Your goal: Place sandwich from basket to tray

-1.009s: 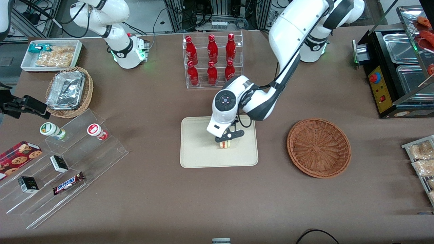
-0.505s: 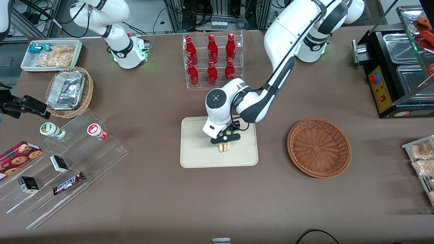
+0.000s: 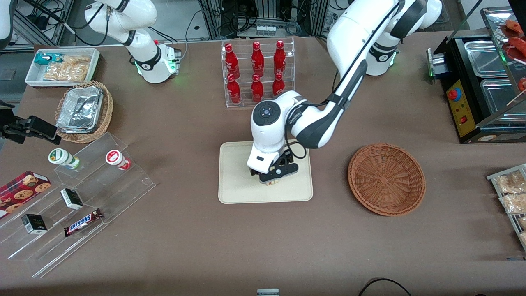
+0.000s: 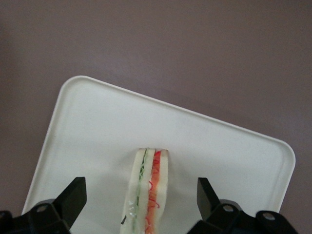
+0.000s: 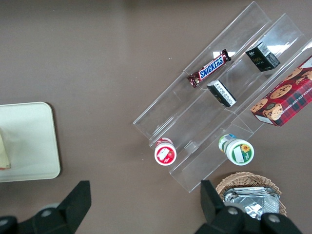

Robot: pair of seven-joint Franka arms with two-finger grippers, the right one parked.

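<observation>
The sandwich [image 4: 148,190], pale bread with green and red-orange layers, stands on edge on the cream tray [image 4: 97,126]. My left gripper [image 4: 141,187] is open, with one black finger on each side of the sandwich and a clear gap to both. In the front view the gripper [image 3: 273,179] hangs low over the tray [image 3: 234,181] and hides nearly all of the sandwich [image 3: 269,183]. The reddish-brown basket [image 3: 386,179] lies empty beside the tray, toward the working arm's end. The tray [image 5: 29,141] also shows in the right wrist view.
A clear rack of red bottles [image 3: 257,74] stands farther from the front camera than the tray. A stepped acrylic shelf with snacks [image 3: 82,197], a lighter basket with foil containers [image 3: 84,111] and a white bin [image 3: 61,65] lie toward the parked arm's end. A black appliance [image 3: 481,82] stands at the working arm's end.
The gripper has risen over the tray with the sandwich and now covers it in the front view. Its fingers now stand apart from the sandwich.
</observation>
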